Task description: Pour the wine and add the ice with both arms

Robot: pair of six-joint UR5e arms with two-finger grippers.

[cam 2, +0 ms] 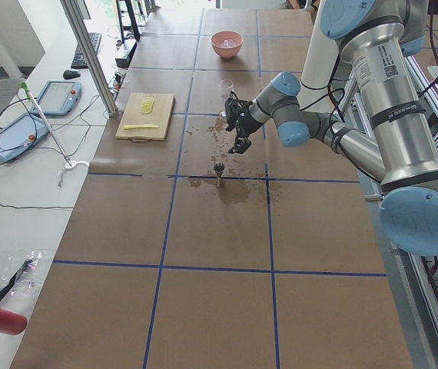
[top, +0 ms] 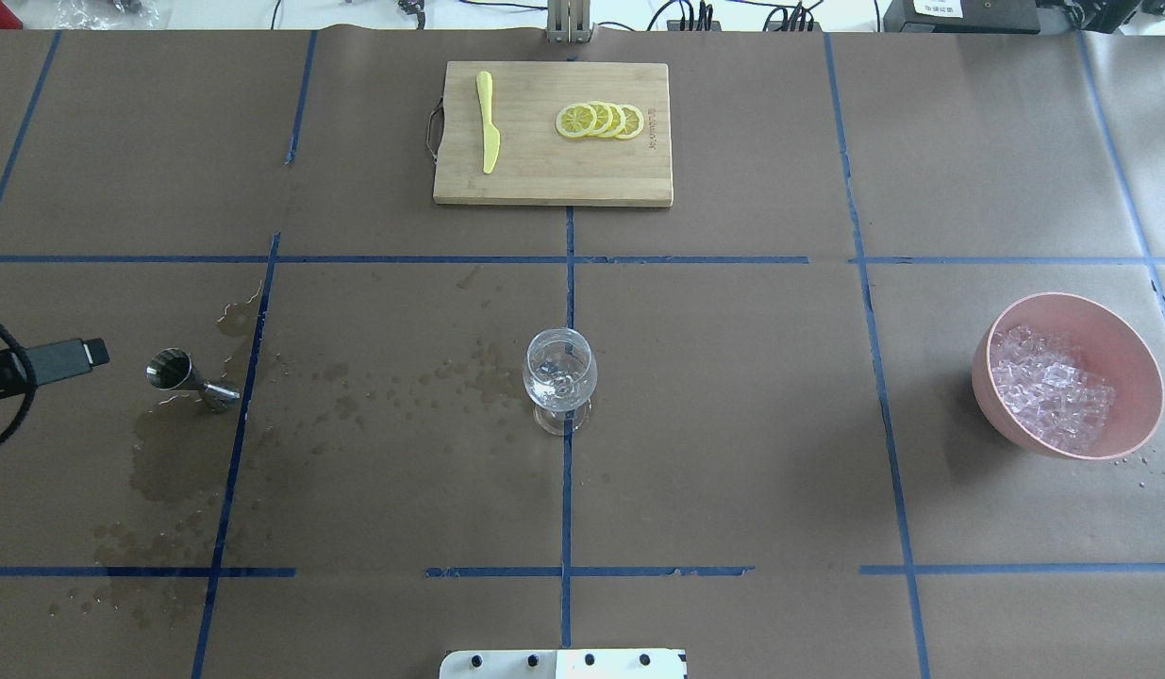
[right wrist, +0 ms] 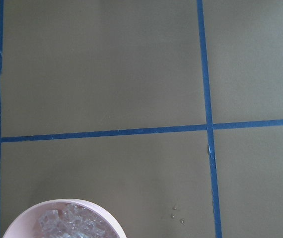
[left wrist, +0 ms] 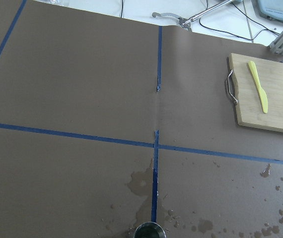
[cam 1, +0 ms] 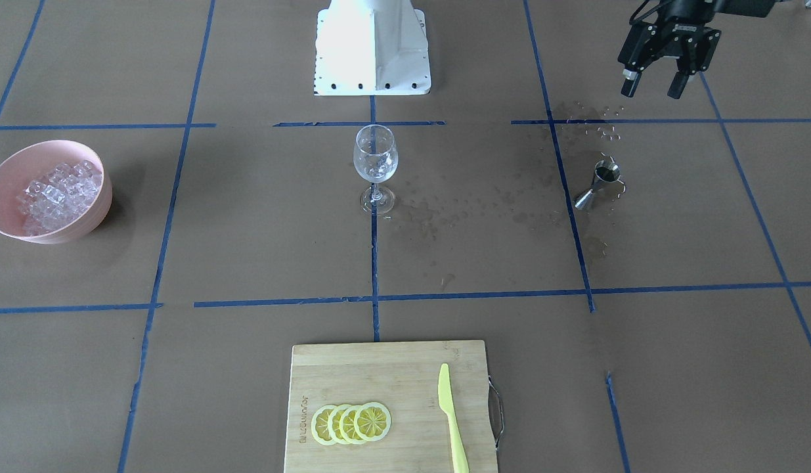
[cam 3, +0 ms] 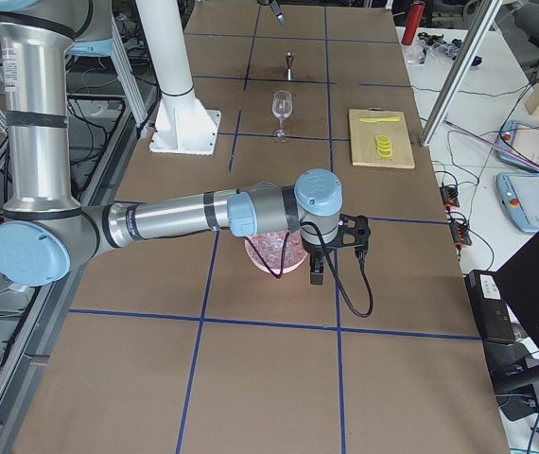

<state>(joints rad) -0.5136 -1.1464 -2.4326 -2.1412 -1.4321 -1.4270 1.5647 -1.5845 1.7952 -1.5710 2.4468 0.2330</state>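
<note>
The left gripper is held spread and empty, at 1 o'clock from the jigger in the front-facing view. The right gripper stands wide open. Overhead, the wine glass is seen; ice is heaped in the bowl at its 3 o'clock

The right gripper has its fingers spread wide. The bowl beside them sits half hidden behind the right arm, and the wrist view's edge cuts it off.
</note>
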